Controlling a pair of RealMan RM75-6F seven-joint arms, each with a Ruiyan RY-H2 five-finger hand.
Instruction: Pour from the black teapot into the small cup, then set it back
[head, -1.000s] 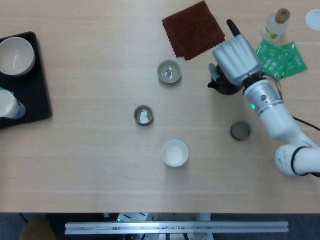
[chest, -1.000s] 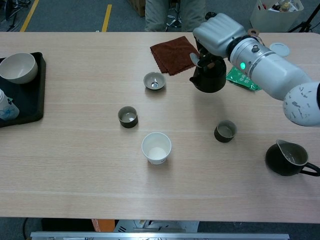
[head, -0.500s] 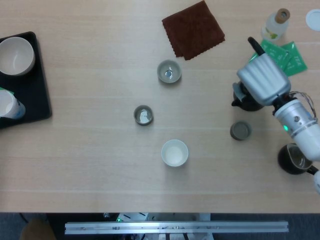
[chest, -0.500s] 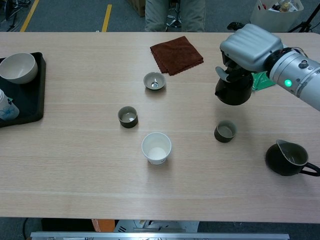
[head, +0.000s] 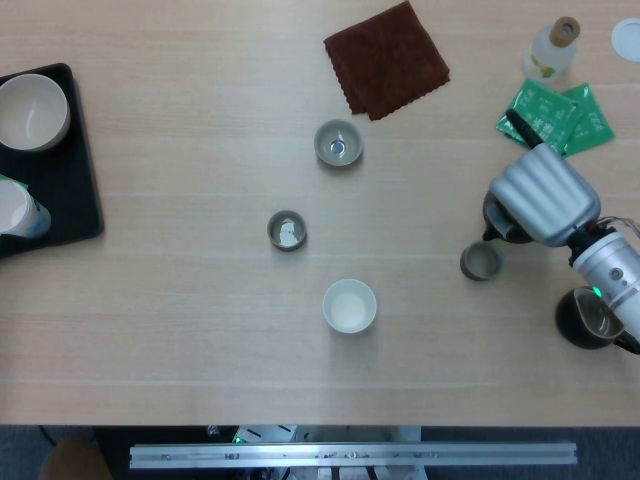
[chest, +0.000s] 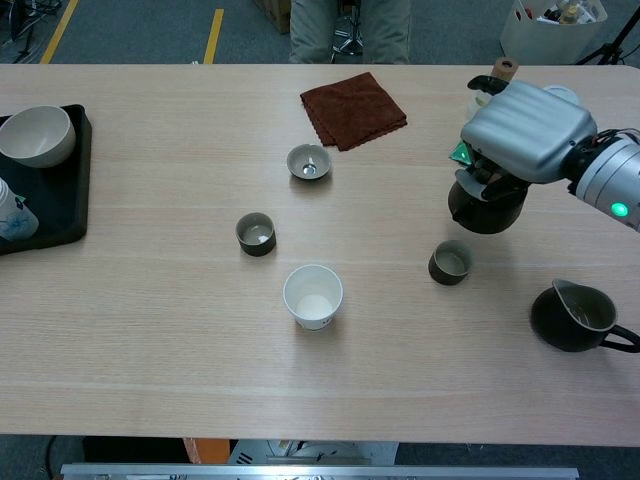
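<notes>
My right hand (head: 543, 195) (chest: 525, 130) grips the black teapot (head: 503, 224) (chest: 487, 207) from the side and hides most of it. The pot stays roughly upright, with its spout toward the left. It hangs just behind and to the right of a small dark cup (head: 481, 261) (chest: 450, 263) that stands on the table. Whether the pot touches the tabletop cannot be told. My left hand shows in neither view.
A black pitcher (head: 585, 318) (chest: 575, 317) stands at the near right. Two more small cups (head: 287, 230) (head: 338, 142) and a white paper cup (head: 349, 305) occupy the middle. A brown cloth (head: 386, 58), green packets (head: 562, 115) and a bottle (head: 553, 48) lie at the back; a black tray (head: 75, 190) is at far left.
My right hand has carried the teapot rightward and toward the near edge, from beside the brown cloth to just behind the small dark cup.
</notes>
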